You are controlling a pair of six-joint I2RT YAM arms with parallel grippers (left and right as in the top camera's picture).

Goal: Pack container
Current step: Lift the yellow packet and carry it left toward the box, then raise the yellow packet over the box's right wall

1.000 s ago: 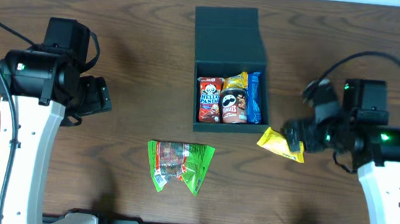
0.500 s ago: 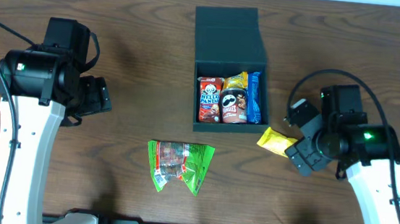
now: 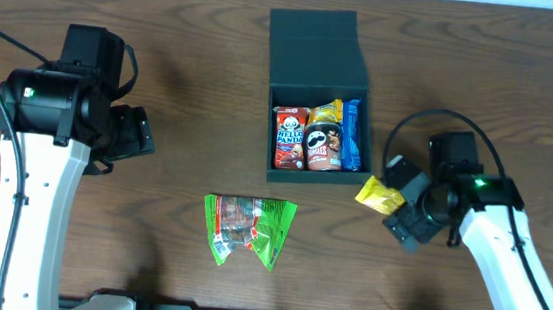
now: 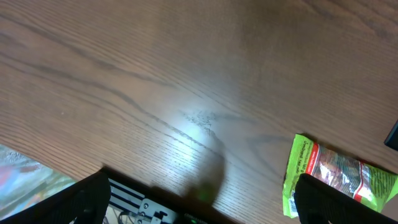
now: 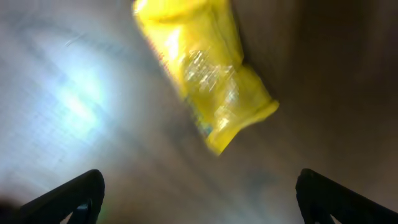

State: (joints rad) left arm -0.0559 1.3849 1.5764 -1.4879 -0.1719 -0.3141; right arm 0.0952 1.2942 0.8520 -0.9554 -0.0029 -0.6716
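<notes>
As I look down from the overhead camera, the container (image 3: 316,48) – a dark teal-green square box – sits on the brown wooden surface (image 3: 187,27) a little right of centre and toward the far edge. Its hinged flap lid is open and laid back, away from me.

Snacks stand side by side against the box's near wall. From left to right they are a red Hello Panda box (image 3: 289,138), a Pringles can (image 3: 323,145) and a blue packet (image 3: 355,134). An orange-yellow packet (image 3: 327,110) is tucked just behind the can.

Outside the box, a yellow snack packet (image 3: 379,195) lies on the surface just beside the box's near right corner. The right claw (image 3: 401,201) is just beside that packet's right end with its fingers spread wide apart, gripping nothing. I cannot tell whether a finger touches the packet. In the blurred right wrist view, the yellow snack packet (image 5: 208,74) lies ahead of the right claw (image 5: 205,196), in line with the gap between its two dark fingers.

A green snack packet (image 3: 248,229) lies crumpled on the surface, nearer to me than the box and left of it. The left claw (image 3: 138,133) hangs well to the left, far from everything – fingers wide apart and empty. In the left wrist view, mostly bare wood lies under the left claw (image 4: 205,200), with the green snack packet (image 4: 339,177) at the lower right edge.
</notes>
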